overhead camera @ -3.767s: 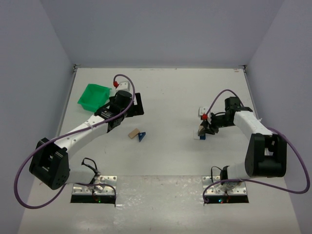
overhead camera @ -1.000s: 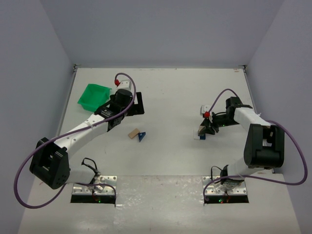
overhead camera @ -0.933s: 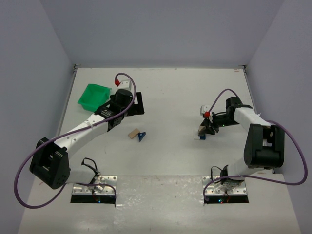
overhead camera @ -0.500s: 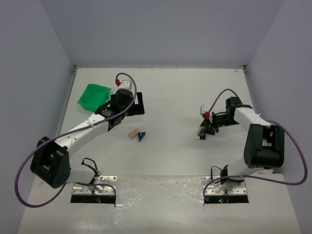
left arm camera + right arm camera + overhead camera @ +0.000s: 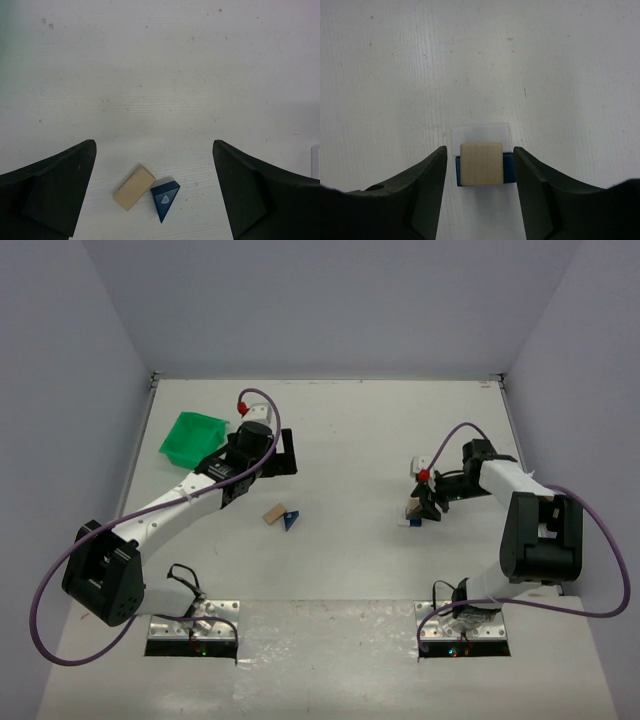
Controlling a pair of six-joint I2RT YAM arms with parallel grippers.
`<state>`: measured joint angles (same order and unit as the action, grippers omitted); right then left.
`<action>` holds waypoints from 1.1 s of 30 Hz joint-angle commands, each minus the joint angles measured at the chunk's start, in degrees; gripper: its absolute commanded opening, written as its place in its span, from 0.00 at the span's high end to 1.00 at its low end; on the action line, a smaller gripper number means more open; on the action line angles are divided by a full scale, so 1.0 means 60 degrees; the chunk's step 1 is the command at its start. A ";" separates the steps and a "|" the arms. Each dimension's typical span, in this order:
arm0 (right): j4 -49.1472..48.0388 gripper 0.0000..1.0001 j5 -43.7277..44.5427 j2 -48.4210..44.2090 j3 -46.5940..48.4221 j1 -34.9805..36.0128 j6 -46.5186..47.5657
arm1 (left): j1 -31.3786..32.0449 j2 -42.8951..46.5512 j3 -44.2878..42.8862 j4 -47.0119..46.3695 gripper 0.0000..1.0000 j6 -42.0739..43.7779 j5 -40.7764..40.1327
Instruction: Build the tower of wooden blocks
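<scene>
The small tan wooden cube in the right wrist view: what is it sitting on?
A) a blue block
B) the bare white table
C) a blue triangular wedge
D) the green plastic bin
A: in the right wrist view, the small tan wooden cube rests on top of a blue block, whose edges stick out from under it on both sides.

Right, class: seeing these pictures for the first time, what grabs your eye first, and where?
A tan cube sits on a blue block within the open right end effector. A green bin stands at the far left. A tan block and blue wedge lie before the open left end effector.
</scene>
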<state>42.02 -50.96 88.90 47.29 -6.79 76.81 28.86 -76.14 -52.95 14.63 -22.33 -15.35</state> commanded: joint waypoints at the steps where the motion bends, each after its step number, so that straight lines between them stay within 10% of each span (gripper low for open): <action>1: -0.0148 0.38 -0.0120 -0.0117 0.0336 -0.0055 0.0111 | 0.0045 0.0034 -0.0360 -0.0248 0.00 0.0103 0.0105; 8: -0.0148 0.01 -0.0272 -0.0420 0.0424 -0.0055 -0.0126 | 0.0053 0.0088 -0.0345 -0.0255 0.00 0.0073 0.0236; 18: -0.0015 0.01 -0.1523 -0.1866 0.0995 -0.0026 -0.0759 | 0.0082 0.0691 0.0035 -0.0474 0.00 -0.0438 0.0391; 25: -0.3541 0.01 -0.3453 -0.3012 0.1266 0.0166 -0.5314 | 0.0111 0.1103 0.0238 -0.1001 0.00 -0.0645 0.0330; 28: -0.6873 0.01 -0.1895 -0.3176 0.1094 0.0743 -0.9131 | 0.0111 0.1292 0.0100 -0.0949 0.00 -0.0868 -0.0401; 33: -0.6689 0.01 0.3418 -0.2616 0.2618 0.1979 -1.2327 | 0.0112 0.1381 -0.0037 -0.1272 0.00 -0.1014 -0.1264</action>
<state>9.91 -54.22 71.03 54.66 0.32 28.57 28.95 -69.67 -51.46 11.33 -26.98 -17.42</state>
